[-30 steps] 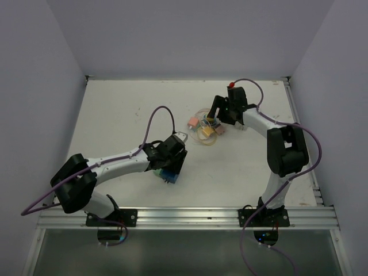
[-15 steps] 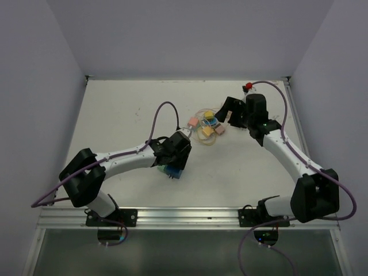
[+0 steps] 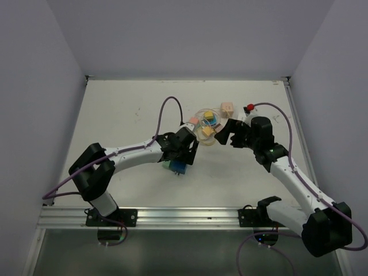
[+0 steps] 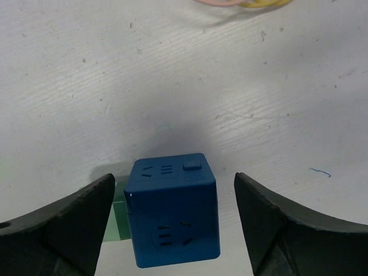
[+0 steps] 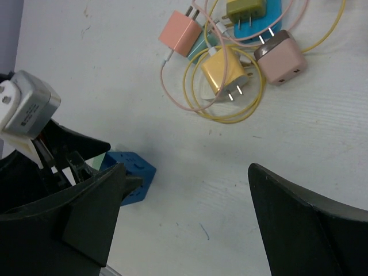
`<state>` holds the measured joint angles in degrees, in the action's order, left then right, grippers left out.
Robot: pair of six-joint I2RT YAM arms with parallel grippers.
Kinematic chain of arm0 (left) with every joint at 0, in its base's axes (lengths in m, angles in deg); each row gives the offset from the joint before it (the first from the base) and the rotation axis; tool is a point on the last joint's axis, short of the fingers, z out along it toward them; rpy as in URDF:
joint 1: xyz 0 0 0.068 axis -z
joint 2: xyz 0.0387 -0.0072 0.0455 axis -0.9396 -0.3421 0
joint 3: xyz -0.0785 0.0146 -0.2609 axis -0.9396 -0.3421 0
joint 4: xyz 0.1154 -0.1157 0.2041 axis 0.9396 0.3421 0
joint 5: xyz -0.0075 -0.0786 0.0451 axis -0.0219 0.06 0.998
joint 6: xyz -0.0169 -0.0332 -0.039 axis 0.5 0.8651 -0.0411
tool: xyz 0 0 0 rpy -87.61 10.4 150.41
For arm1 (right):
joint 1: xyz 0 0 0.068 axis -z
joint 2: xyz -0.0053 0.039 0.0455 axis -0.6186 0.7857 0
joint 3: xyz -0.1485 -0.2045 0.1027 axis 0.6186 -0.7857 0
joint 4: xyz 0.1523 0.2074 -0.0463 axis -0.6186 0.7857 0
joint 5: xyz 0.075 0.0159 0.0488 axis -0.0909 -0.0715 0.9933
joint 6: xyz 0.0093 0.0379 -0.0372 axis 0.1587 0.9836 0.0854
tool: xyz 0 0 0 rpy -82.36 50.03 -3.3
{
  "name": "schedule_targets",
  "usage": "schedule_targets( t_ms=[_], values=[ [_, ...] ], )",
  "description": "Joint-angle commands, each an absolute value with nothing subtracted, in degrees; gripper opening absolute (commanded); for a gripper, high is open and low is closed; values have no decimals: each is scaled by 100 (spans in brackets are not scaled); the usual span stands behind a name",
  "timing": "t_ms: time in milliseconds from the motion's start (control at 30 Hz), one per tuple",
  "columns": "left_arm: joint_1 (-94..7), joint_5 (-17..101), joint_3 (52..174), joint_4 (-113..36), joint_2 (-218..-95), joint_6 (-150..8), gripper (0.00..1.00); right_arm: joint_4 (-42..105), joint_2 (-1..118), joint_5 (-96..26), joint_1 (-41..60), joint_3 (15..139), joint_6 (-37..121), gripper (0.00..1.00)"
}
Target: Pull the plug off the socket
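The socket is a blue cube (image 4: 172, 215) with slots on its faces, resting on the white table. A pale green plug (image 4: 119, 219) sits against its left face. My left gripper (image 4: 173, 178) is open, with a finger on each side of the cube and a gap on both sides. In the top view the cube (image 3: 179, 167) lies just below the left gripper (image 3: 184, 154). My right gripper (image 5: 187, 172) is open and holds nothing. It hovers over bare table, with the blue cube (image 5: 131, 173) beside its left finger. In the top view the right gripper (image 3: 225, 133) is right of the charger pile.
A tangle of chargers and thin cables (image 3: 205, 126) lies at the table's middle: pink (image 5: 179, 32), yellow (image 5: 224, 72), tan (image 5: 283, 55) and olive (image 5: 244, 8) ones. A small tan block (image 3: 226, 108) stands behind it. Walls close in the table on three sides.
My left gripper has opened off the blue cube and moved right with it. My right gripper rose off the charger pile, moved toward the front and slightly right, and opened wider.
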<state>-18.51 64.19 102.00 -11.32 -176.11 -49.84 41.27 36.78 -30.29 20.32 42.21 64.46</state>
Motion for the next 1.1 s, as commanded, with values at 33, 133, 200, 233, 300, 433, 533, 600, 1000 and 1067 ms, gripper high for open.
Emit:
schedule_targets(
  t_ms=[33, 133, 200, 233, 300, 433, 533, 600, 1000, 1067],
  values=[
    [-1866, 6693, 10699, -1129, -17432, -4785, 92, 3995, 3370, -2889, 1748, 4046, 6371, 91],
    [-1884, 6904, 10927, -936, -17248, -4803, 97, 3986, 3352, -3047, 1423, 3985, 6327, 92],
    [-1954, 6957, 11033, -856, -17047, -4829, 100, 3907, 3396, -3161, 1089, 3941, 6309, 92],
    [-2007, 6975, 11042, -812, -16967, -4855, 100, 3872, 3422, -3162, 975, 3932, 6300, 92],
    [-2278, 6923, 11016, -759, -16686, -4935, 100, 3837, 3563, -3223, 728, 3949, 6265, 93],
    [-3043, 6685, 10744, -706, -16106, -5163, 100, 3889, 3853, -3320, 306, 4125, 5863, 94],
    [-3553, 6720, 10489, -584, -15640, -5435, 100, 4012, 4169, -3303, 51, 4388, 5528, 94],
    [-3938, 6729, 10218, -539, -15315, -5637, 100, 4178, 4493, -3303, -142, 4695, 5133, 95],
    [-4749, 7247, 8178, -1137, -13556, -6156, 100, 5830, 6498, -2933, -811, 6524, 2276, 98],
    [-4749, 7344, 8115, -1181, -13512, -6165, 100, 6033, 6822, -2960, -872, 6813, 2039, 98]
  ],
)
